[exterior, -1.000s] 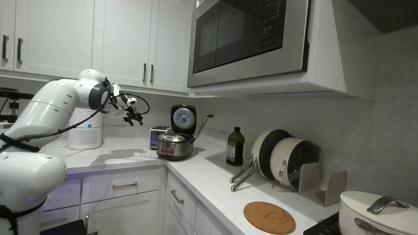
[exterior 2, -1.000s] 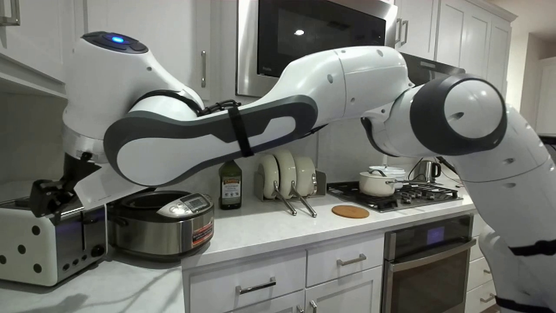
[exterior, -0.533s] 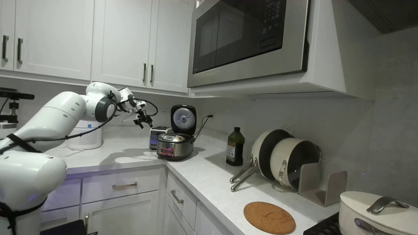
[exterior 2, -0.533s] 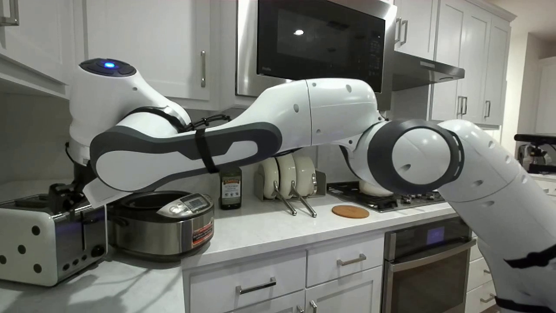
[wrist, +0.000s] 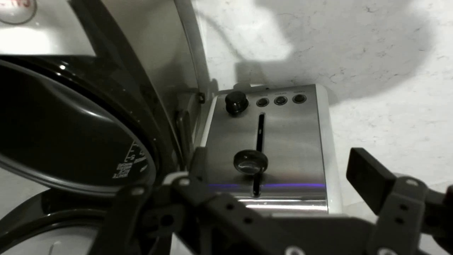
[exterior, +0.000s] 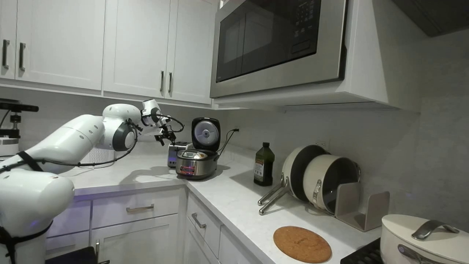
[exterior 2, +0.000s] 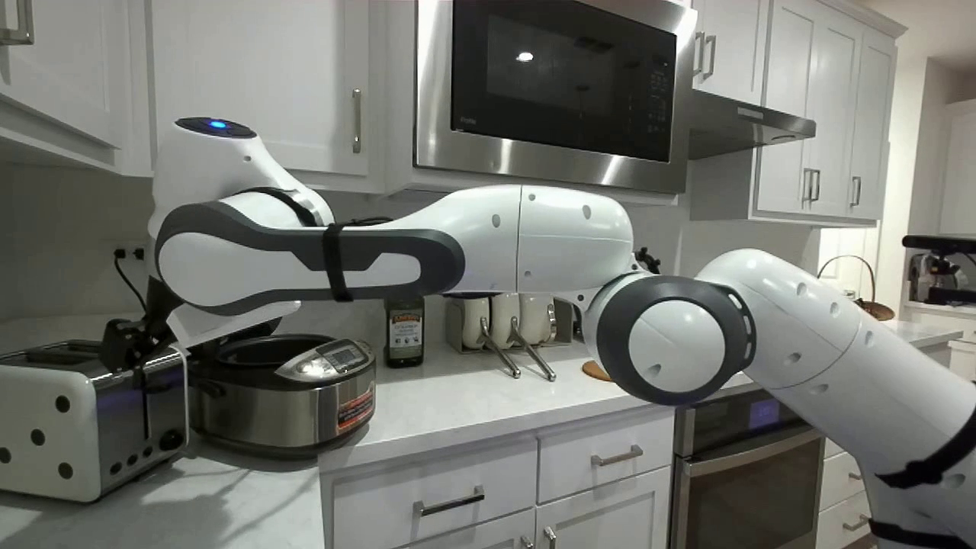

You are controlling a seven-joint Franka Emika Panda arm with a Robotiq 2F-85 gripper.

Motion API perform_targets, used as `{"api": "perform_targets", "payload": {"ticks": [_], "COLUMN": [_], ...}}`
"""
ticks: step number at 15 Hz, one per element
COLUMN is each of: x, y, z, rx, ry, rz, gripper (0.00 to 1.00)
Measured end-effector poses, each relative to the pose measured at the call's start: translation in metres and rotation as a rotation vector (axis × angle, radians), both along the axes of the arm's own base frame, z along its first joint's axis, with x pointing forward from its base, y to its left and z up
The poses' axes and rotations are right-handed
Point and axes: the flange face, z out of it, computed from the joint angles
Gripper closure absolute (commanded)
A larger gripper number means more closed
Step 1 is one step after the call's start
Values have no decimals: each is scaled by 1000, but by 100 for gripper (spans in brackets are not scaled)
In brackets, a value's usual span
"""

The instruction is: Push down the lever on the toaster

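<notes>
The silver-fronted toaster (wrist: 290, 141) with white sides fills the middle of the wrist view. It also shows in both exterior views (exterior: 176, 154) (exterior 2: 53, 427), partly behind the rice cooker in one of them. Its round black lever (wrist: 250, 162) sits in the lower part of the slot as seen in the wrist view; it is small beneath the gripper in an exterior view (exterior 2: 158, 387). My gripper (wrist: 283, 173) is open and empty, its fingers spread wider than the toaster's front, with the lever between them in the picture. In an exterior view the gripper (exterior 2: 126, 347) is at the toaster's top front edge; contact is unclear.
A rice cooker (exterior 2: 282, 412) with its lid up stands close beside the toaster; its dark bowl (wrist: 70, 134) shows in the wrist view. A green bottle (exterior 2: 406, 335) and racked pans (exterior: 322, 179) stand along the counter. Upper cabinets (exterior: 139, 47) hang above the arm.
The arm has reached farther forward, bringing the gripper to the right in both exterior views, closer to the toaster. The toaster and rice cooker have not moved.
</notes>
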Motion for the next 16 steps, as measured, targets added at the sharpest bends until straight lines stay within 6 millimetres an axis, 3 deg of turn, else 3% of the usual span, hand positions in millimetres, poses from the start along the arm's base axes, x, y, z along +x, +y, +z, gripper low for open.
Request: {"api": "perform_targets", "payload": {"ticks": [9, 10, 16], "x": [5, 6, 10], "y": [-2, -2, -1], "z": [8, 9, 11], "rx": [38, 37, 42], "ry": [26, 18, -43], "rz": [96, 96, 106], "gripper": [95, 100, 100]}}
